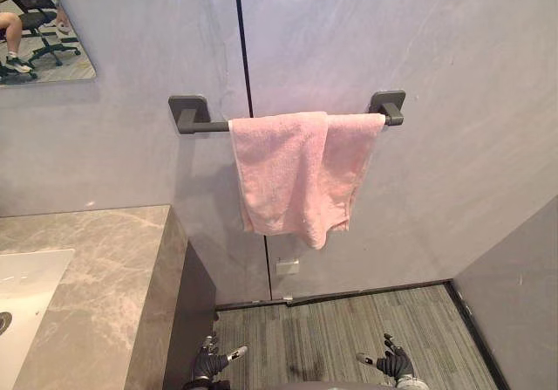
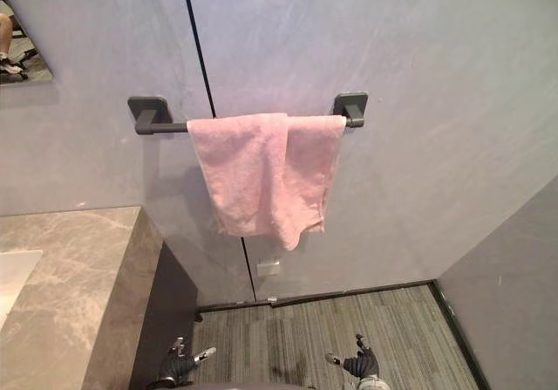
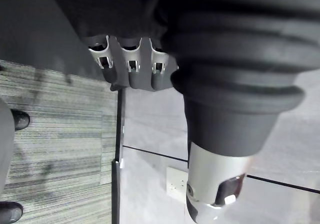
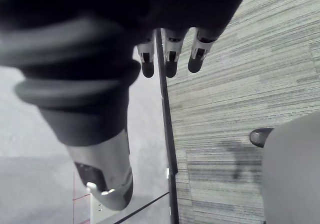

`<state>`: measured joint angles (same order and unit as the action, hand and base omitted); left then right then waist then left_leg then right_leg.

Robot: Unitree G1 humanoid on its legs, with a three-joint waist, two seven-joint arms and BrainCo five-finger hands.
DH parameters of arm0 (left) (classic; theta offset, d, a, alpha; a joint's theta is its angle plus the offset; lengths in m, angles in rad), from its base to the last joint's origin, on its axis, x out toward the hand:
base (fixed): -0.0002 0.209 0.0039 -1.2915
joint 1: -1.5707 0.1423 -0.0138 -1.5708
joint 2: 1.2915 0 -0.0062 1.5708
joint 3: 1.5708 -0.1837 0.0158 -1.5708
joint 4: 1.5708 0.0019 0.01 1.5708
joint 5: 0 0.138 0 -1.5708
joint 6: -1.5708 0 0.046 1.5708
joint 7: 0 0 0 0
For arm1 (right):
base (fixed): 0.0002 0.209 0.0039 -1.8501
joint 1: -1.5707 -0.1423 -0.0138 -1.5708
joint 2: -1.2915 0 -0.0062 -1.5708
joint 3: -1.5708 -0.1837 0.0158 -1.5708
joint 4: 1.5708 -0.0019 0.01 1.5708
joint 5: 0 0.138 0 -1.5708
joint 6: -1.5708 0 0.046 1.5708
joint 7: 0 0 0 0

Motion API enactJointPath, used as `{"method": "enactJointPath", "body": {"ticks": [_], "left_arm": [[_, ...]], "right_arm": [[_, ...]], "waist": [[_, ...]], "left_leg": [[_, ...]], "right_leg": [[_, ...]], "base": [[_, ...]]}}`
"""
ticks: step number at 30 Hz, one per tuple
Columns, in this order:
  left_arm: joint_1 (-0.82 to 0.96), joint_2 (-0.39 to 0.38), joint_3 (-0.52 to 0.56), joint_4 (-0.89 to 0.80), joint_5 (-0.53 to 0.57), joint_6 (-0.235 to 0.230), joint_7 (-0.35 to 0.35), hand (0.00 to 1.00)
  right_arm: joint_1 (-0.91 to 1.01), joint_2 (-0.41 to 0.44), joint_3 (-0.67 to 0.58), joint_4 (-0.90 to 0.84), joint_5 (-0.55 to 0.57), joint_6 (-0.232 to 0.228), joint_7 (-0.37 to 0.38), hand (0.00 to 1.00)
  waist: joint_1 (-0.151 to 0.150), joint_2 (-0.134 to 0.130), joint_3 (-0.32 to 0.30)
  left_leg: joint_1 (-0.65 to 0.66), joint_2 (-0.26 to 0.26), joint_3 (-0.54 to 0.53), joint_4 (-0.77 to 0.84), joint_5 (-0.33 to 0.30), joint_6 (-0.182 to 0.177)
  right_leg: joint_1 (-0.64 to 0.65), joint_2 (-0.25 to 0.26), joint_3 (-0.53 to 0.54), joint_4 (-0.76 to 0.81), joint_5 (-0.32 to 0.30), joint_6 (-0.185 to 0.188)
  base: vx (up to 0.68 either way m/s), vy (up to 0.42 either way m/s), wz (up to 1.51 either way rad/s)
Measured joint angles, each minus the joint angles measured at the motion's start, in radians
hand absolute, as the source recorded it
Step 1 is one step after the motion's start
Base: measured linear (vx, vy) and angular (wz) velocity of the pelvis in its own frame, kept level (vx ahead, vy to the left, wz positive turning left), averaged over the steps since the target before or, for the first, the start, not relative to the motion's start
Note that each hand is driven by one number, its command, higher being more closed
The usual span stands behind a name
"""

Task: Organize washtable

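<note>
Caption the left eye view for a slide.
Pink towel draped over a dark wall bar beside the marble counter; left hand and right hand hang open below.

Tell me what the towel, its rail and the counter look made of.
Towel: soft pink terry-like cloth, matte; it drapes in folds. Rail: dark grey, matte, probably coated metal, possibly plastic. Counter: grey-brown stone or stone-look slab, pale veins, slight sheen.
</note>
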<state>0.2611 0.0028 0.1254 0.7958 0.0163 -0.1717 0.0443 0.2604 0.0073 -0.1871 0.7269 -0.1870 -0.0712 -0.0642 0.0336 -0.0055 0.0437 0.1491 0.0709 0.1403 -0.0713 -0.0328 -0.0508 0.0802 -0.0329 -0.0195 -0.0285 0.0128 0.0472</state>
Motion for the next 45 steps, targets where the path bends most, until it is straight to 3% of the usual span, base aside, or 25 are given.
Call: {"method": "enactJointPath", "body": {"ticks": [3, 7, 8, 10, 12, 14, 16, 17, 18, 19, 20, 21, 22, 23, 25, 27, 28, 30, 31, 32, 34, 36, 37, 40, 45], "left_arm": [[-0.006, 0.000, 0.000, -0.001, 0.000, 0.000, 0.000, 0.00], [-0.023, 0.010, 0.025, -0.024, -0.003, 0.000, 0.001, 0.00], [-0.025, 0.020, 0.026, -0.036, -0.004, 0.000, 0.002, 0.00], [-0.027, 0.030, 0.025, -0.045, -0.005, 0.001, 0.001, 0.00], [-0.049, 0.025, 0.024, -0.061, -0.006, 0.002, 0.001, 0.00], [-0.068, 0.029, 0.024, -0.061, -0.008, 0.002, 0.003, 0.00], [-0.104, 0.040, 0.021, -0.062, -0.009, 0.001, 0.005, 0.00], [-0.111, 0.040, 0.021, -0.062, -0.010, 0.001, 0.006, 0.00], [-0.118, 0.041, 0.020, -0.061, -0.015, 0.000, 0.010, 0.00], [-0.123, 0.040, 0.010, -0.060, -0.022, 0.000, 0.022, 0.00], [-0.123, 0.035, 0.007, -0.060, -0.023, 0.000, 0.024, 0.00], [-0.118, 0.006, -0.004, -0.055, -0.022, 0.001, 0.023, 0.00], [-0.106, -0.026, -0.036, -0.056, -0.022, 0.000, 0.022, 0.00], [-0.106, -0.034, -0.049, -0.057, -0.022, 0.000, 0.023, 0.00], [-0.097, -0.044, -0.097, -0.056, -0.024, 0.000, 0.024, 0.00], [-0.095, -0.042, -0.097, -0.055, -0.025, 0.001, 0.024, 0.00], [-0.100, -0.035, -0.097, -0.056, -0.024, 0.001, 0.024, 0.00], [-0.113, -0.024, -0.097, -0.059, -0.024, 0.001, 0.024, 0.00], [-0.113, -0.023, -0.097, -0.059, -0.024, 0.002, 0.023, 0.00], [-0.113, -0.022, -0.097, -0.057, -0.023, 0.009, 0.022, 0.00], [-0.114, -0.017, -0.097, -0.057, -0.022, 0.009, 0.022, 0.00], [-0.127, 0.008, -0.103, -0.059, -0.022, 0.009, 0.023, 0.00], [-0.128, 0.027, -0.115, -0.059, -0.020, 0.009, 0.022, 0.00], [-0.117, 0.051, -0.116, -0.047, -0.003, 0.014, 0.022, 0.00], [-0.076, 0.059, -0.118, -0.016, 0.024, 0.013, 0.021, 0.00]], "right_arm": [[-0.002, 0.000, 0.002, 0.000, 0.000, 0.000, 0.000, 0.00], [-0.045, -0.003, 0.044, -0.008, 0.000, 0.001, 0.001, 0.00], [-0.065, 0.000, 0.048, -0.009, 0.001, 0.002, 0.001, 0.00], [-0.069, 0.000, 0.042, -0.010, 0.002, 0.003, 0.001, 0.00], [-0.050, 0.001, 0.044, -0.033, 0.000, 0.008, 0.003, 0.00], [-0.033, -0.004, 0.043, -0.067, 0.000, 0.010, 0.004, 0.00], [-0.030, -0.006, 0.043, -0.089, 0.001, 0.009, 0.003, 0.00], [-0.031, -0.006, 0.043, -0.089, 0.002, 0.010, 0.003, 0.00], [-0.036, -0.006, 0.045, -0.088, 0.002, 0.010, 0.003, 0.00], [-0.041, -0.013, 0.050, -0.087, 0.009, 0.010, 0.003, 0.00], [-0.049, -0.023, 0.054, -0.087, 0.013, 0.010, 0.003, 0.00], [-0.071, -0.048, 0.072, -0.087, 0.022, 0.010, 0.001, 0.00], [-0.077, -0.079, 0.072, -0.087, 0.028, 0.009, -0.001, 0.00], [-0.076, -0.089, 0.072, -0.087, 0.029, 0.009, -0.003, 0.00], [-0.099, -0.118, 0.072, -0.066, 0.040, 0.005, -0.024, 0.00], [-0.138, -0.122, 0.071, -0.033, 0.041, 0.005, -0.036, 0.00], [-0.160, -0.112, 0.070, -0.033, 0.041, 0.005, -0.043, 0.00], [-0.161, -0.109, 0.066, -0.029, 0.041, 0.006, -0.045, 0.00], [-0.160, -0.108, 0.066, -0.029, 0.041, 0.006, -0.044, 0.00], [-0.162, -0.105, 0.063, -0.035, 0.041, 0.006, -0.046, 0.00], [-0.151, -0.111, 0.048, -0.032, 0.041, 0.007, -0.046, 0.00], [-0.155, -0.109, 0.034, -0.001, 0.042, 0.010, -0.046, 0.00], [-0.159, -0.106, 0.034, 0.005, 0.053, 0.010, -0.046, 0.00], [-0.177, -0.095, 0.018, 0.015, 0.061, 0.006, -0.048, 0.00], [-0.165, -0.062, 0.030, 0.039, 0.060, 0.006, -0.046, 0.00]], "waist": [[0.008, -0.009, 0.011], [0.012, -0.018, 0.045], [0.016, -0.036, 0.055], [0.013, -0.041, 0.063], [0.014, -0.020, 0.075], [0.015, -0.012, 0.073], [0.007, -0.025, 0.068], [0.009, -0.031, 0.069], [0.009, -0.040, 0.065], [0.007, -0.058, 0.056], [0.010, -0.050, 0.059], [0.007, -0.017, 0.071], [0.005, -0.009, 0.070], [0.004, -0.003, 0.069], [0.000, 0.014, 0.065], [0.002, 0.014, 0.065], [-0.021, 0.003, 0.074], [-0.020, -0.009, 0.079], [-0.018, -0.019, 0.085], [-0.024, -0.004, 0.077], [-0.044, 0.013, 0.072], [-0.060, 0.010, 0.053], [-0.055, 0.007, 0.047], [-0.048, 0.022, 0.044], [-0.048, 0.014, 0.043]], "left_leg": [[-0.001, -0.001, 0.004, 0.009, -0.015, -0.001], [-0.103, 0.013, 0.036, 0.213, -0.121, 0.001], [-0.136, 0.023, 0.044, 0.292, -0.160, 0.000], [-0.170, 0.036, 0.034, 0.374, -0.201, -0.003], [-0.173, 0.060, -0.013, 0.396, -0.217, -0.012], [-0.204, 0.082, -0.073, 0.432, -0.230, -0.034], [-0.260, 0.095, -0.179, 0.479, -0.241, -0.081], [-0.270, 0.097, -0.200, 0.486, -0.241, -0.094], [-0.295, 0.102, -0.244, 0.497, -0.240, -0.127], [-0.313, 0.105, -0.294, 0.478, -0.216, -0.172], [-0.312, 0.116, -0.312, 0.456, -0.201, -0.188], [-0.311, 0.146, -0.337, 0.399, -0.137, -0.195], [-0.312, 0.159, -0.336, 0.317, -0.027, -0.167], [-0.314, 0.159, -0.330, 0.284, 0.021, -0.156], [-0.350, 0.170, -0.260, 0.173, 0.175, -0.094], [-0.377, 0.152, -0.165, 0.231, 0.150, -0.125], [-0.406, 0.126, -0.100, 0.307, 0.114, -0.134], [-0.417, 0.102, -0.055, 0.384, 0.061, -0.092], [-0.418, 0.095, -0.039, 0.435, 0.025, -0.075], [-0.408, 0.086, 0.018, 0.580, -0.083, -0.037], [-0.383, 0.087, 0.067, 0.561, -0.114, -0.031], [-0.321, 0.051, 0.071, 0.374, -0.061, -0.021], [-0.273, 0.029, 0.071, 0.224, 0.033, -0.021], [-0.184, 0.010, 0.064, 0.004, 0.152, -0.006], [-0.134, -0.001, 0.050, -0.032, 0.167, 0.002]], "right_leg": [[-0.012, -0.001, 0.004, 0.026, -0.016, 0.000], [-0.151, -0.008, 0.032, 0.277, -0.133, 0.001], [-0.186, -0.016, 0.019, 0.343, -0.175, 0.017], [-0.216, -0.064, -0.070, 0.422, -0.218, 0.029], [-0.267, -0.086, -0.118, 0.563, -0.252, -0.001], [-0.289, -0.122, -0.083, 0.644, -0.292, -0.002], [-0.279, -0.163, 0.072, 0.648, -0.291, -0.001], [-0.271, -0.166, 0.124, 0.639, -0.291, 0.000], [-0.248, -0.162, 0.215, 0.612, -0.312, 0.054], [-0.207, -0.141, 0.239, 0.588, -0.408, 0.148], [-0.207, -0.133, 0.229, 0.589, -0.438, 0.133], [-0.211, -0.106, 0.181, 0.616, -0.451, 0.120], [-0.214, -0.105, 0.121, 0.631, -0.460, 0.102], [-0.214, -0.104, 0.096, 0.634, -0.461, 0.098], [-0.241, -0.092, -0.018, 0.628, -0.442, 0.045], [-0.249, -0.087, -0.078, 0.591, -0.417, -0.014], [-0.242, -0.094, -0.133, 0.569, -0.402, -0.037], [-0.234, -0.108, -0.191, 0.557, -0.391, -0.056], [-0.220, -0.114, -0.213, 0.546, -0.391, -0.056], [-0.179, -0.121, -0.272, 0.518, -0.382, -0.056], [-0.134, -0.118, -0.327, 0.501, -0.377, -0.049], [-0.108, -0.112, -0.364, 0.428, -0.344, -0.026], [-0.082, -0.109, -0.376, 0.351, -0.285, -0.027], [-0.040, -0.081, -0.392, 0.247, -0.223, -0.021], [0.006, -0.073, -0.373, 0.216, -0.208, -0.014]], "base": [[0.00, 0.002, -0.06], [-0.04, -0.020, -0.24], [-0.03, -0.020, -0.19], [0.00, -0.005, 0.00], [0.09, -0.081, 0.42], [0.08, -0.173, 0.74], [0.06, -0.366, 1.10], [0.05, -0.536, 1.12], [0.01, -0.552, 1.14], [0.00, -0.557, 1.07], [-0.04, -0.553, 1.05], [-0.09, -0.501, 1.05], [-0.11, -0.486, 1.18], [-0.14, -0.419, 1.32], [-0.15, -0.359, 1.24], [-0.11, -0.297, 0.89], [-0.10, -0.242, 1.00], [-0.11, -0.108, 0.78], [-0.11, -0.048, 0.77], [-0.06, -0.007, 0.70], [-0.04, 0.036, 1.11], [-0.03, 0.059, 1.02], [-0.02, 0.051, 0.30], [-0.06, 0.056, 0.18], [-0.11, 0.048, 0.02]]}}
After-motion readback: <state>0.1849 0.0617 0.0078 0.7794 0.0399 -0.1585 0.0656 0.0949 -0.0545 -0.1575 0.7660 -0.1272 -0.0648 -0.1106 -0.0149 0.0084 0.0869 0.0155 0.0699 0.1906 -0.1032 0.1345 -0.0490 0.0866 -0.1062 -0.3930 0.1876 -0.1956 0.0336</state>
